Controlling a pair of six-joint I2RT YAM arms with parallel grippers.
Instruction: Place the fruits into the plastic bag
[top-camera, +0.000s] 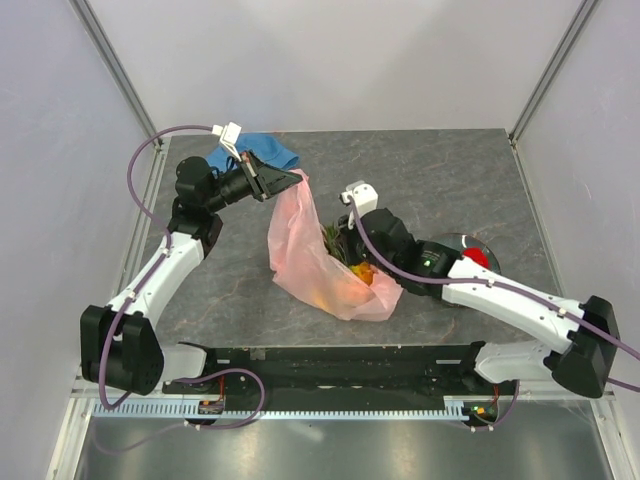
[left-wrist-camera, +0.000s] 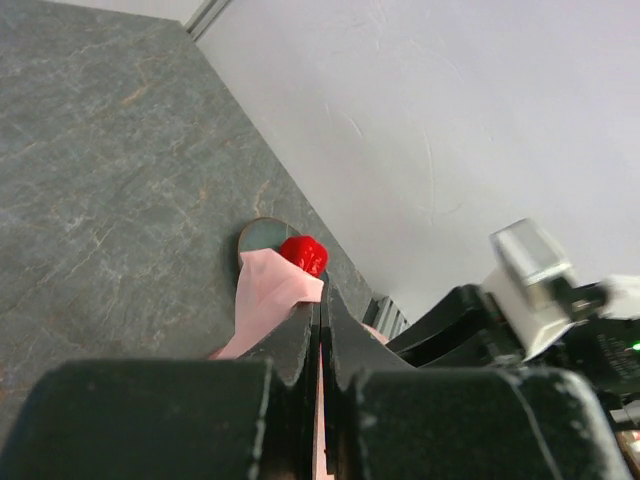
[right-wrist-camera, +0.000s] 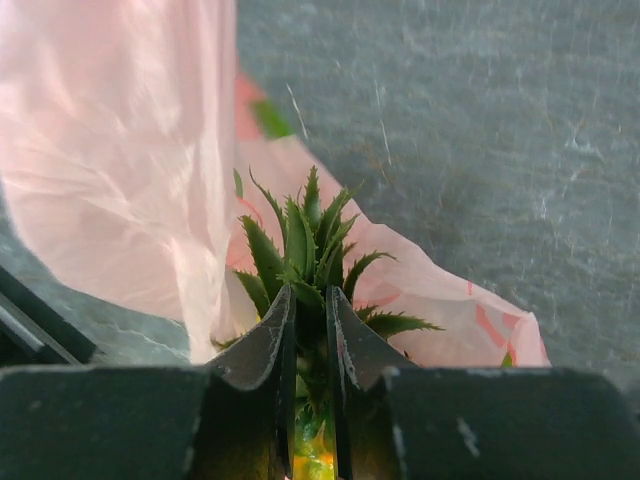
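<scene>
— So, what were you holding?
— My left gripper (top-camera: 297, 179) was pressed together on the bag (top-camera: 308, 255) handle, holding it above the table (top-camera: 440, 170). My right gripper (right-wrist-camera: 308, 312) pinched the pineapple (right-wrist-camera: 305, 240) by its green crown, at the bag's mouth.
— Other fruit?
— A red one (top-camera: 476, 257) sat on the plate (top-camera: 447, 243) nearby.

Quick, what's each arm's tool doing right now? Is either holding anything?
Left tool: closed, pinching the plastic bag.
Right tool: closed on the pineapple, gripping its green crown.
</scene>
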